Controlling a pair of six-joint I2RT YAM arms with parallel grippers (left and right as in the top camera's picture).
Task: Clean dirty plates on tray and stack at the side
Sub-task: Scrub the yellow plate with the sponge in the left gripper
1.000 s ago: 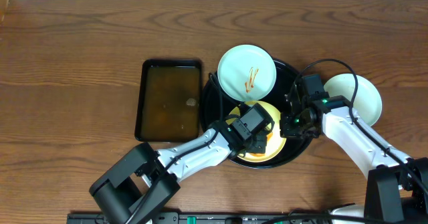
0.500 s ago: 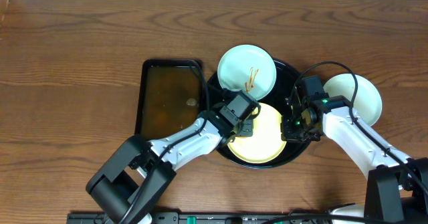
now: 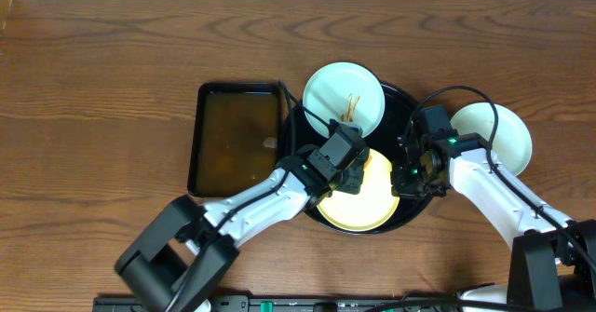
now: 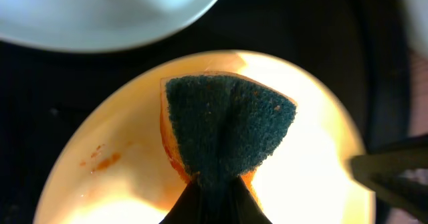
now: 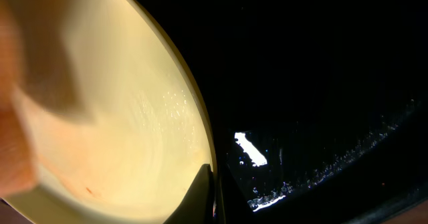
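The left gripper (image 4: 215, 196) clenches a green-faced sponge (image 4: 227, 127) just ahead, over the yellow plate (image 4: 321, 150). The right gripper (image 5: 208, 187) apparently pinches that plate's rim, with the black tray (image 5: 321, 63) beside it.

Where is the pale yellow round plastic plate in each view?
Overhead: yellow plate low in the large round black tray.
Left wrist: plate lower centre, under the dark green sponge.
Right wrist: plate fills the left half.
Shared landmark: that tray beneath it.

White-shelled arms (image 3: 489, 186), black wrists (image 3: 340, 154), black cables (image 3: 463, 88)
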